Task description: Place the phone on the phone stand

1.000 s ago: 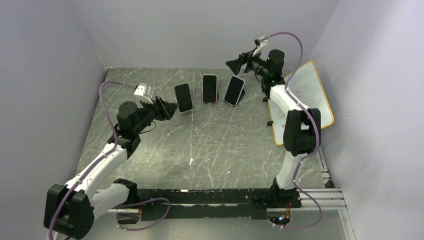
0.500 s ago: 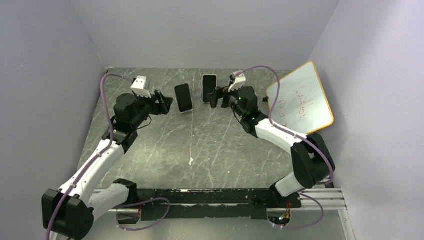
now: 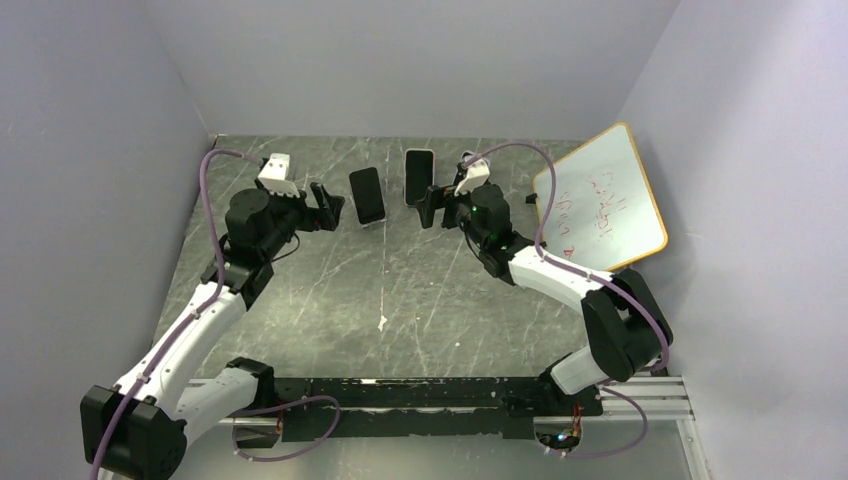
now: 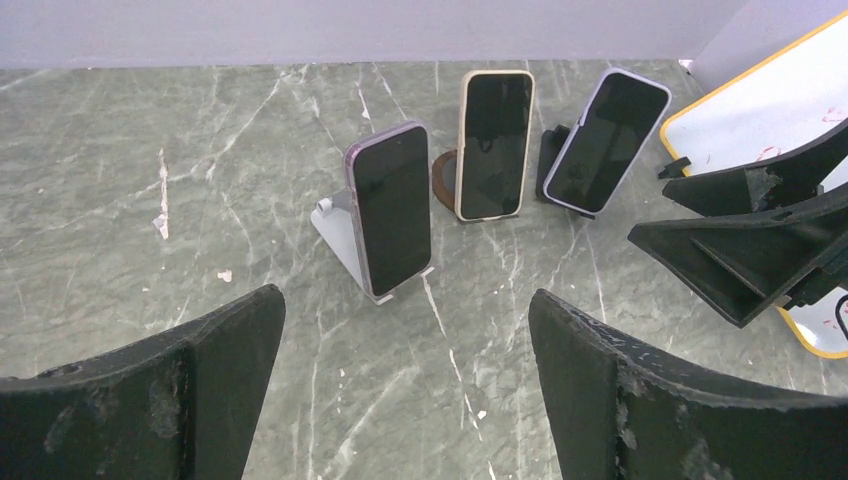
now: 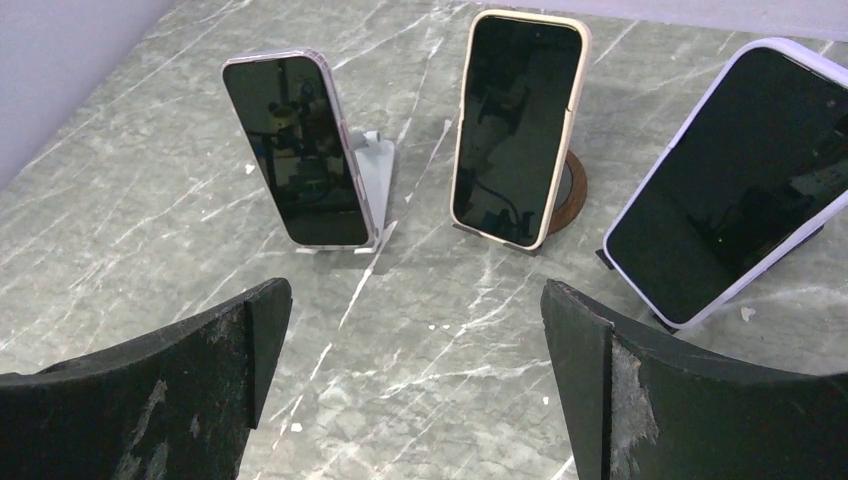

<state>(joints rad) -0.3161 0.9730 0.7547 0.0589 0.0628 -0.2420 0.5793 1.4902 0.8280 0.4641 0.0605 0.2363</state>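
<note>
Left wrist view: purple-cased phone (image 4: 390, 205) at eleven o'clock, cream-cased phone (image 4: 493, 143) at twelve, lilac-cased phone (image 4: 606, 140) at one, all leaning on phone stands (image 4: 338, 232). Left end effector (image 4: 405, 305) and right end effector (image 5: 415, 295) gape, empty. Likely stiff, slick, breakable slabs; pinch the long cased edges.

White veins are running across the grey-green marble tabletop (image 4: 150, 150). Black screens are showing on the purple-cased phone (image 4: 390, 210), cream-cased phone (image 4: 494, 143) and lavender-cased phone (image 4: 608, 140); the yellow-rimmed whiteboard (image 3: 600, 195) is carrying red scribbles.
</note>
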